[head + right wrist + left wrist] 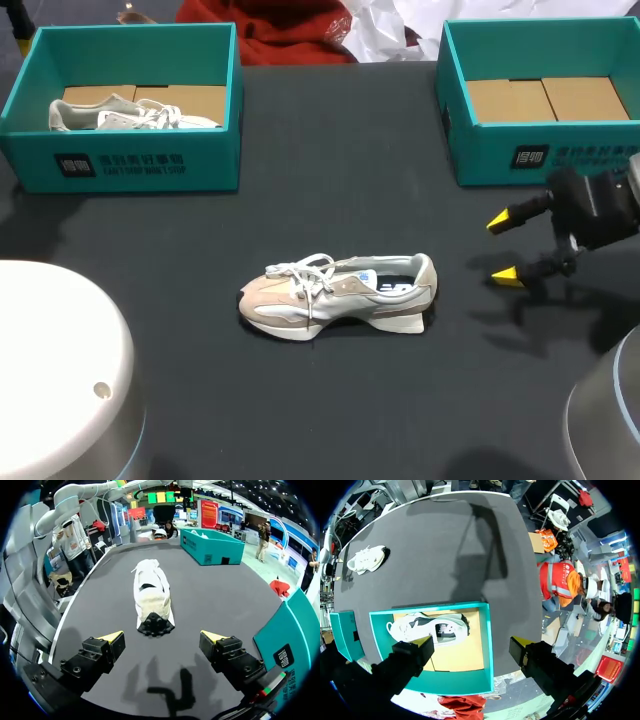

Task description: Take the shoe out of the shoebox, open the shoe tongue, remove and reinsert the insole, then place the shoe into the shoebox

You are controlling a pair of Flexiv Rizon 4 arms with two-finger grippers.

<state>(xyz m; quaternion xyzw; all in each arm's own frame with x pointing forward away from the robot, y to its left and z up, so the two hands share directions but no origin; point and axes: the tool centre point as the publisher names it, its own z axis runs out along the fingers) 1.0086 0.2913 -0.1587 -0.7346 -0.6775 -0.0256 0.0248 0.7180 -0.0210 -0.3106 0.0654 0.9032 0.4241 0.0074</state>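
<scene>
- At the table's right side, just near of the right-hand box: right gripper (504, 248) (162, 638), black blocky fingers with wedge-shaped yellow tips, spread wide and holding nothing, tips turned left.
- Ahead of those fingers, apart from them: shoe (335, 295) (152, 595) (367, 559), upright on its sole in the middle of the table, heel to the right toward the gripper and toe to the left.
- Beige suede-like panels over pale mesh, white laces loosely looped, thick white wedge sole, dark knobbly patch at the heel.
- Behind the right gripper, at the far right: right shoebox (540, 150) (295, 635), teal card, square and open-topped, floored with plain brown cardboard flaps.
- High over the far left corner: left gripper (471, 642), same black fingers and yellow tips, set wide apart and gripping nothing.
- Below it: left shoebox (130, 160) (487, 630) (210, 545), teal with a brown cardboard floor.
- Inside that box: second sneaker (130, 115) (430, 629), white and grey, upright on its sole.
- Underneath everything: table (330, 400), covered in matte black cloth-like material, with a rounded edge seen in the wrist views.
</scene>
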